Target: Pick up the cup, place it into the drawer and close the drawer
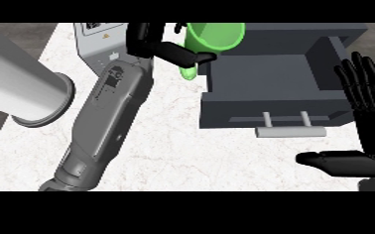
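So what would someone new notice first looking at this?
The bright green cup at top centre, held by the left robot hand over the back-left corner of the open dark grey drawer. Then the right robot hand, open with fingers up at the right edge, and a big grey cylinder at far left.

Even, bright light; soft faint shadows; no glare, no blur.

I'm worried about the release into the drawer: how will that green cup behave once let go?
The cup looks rigid, holding its round rim though the left hand pinches it. It is tilted above the drawer, so it may land on its side and roll. Its glossy wall probably slides easily.
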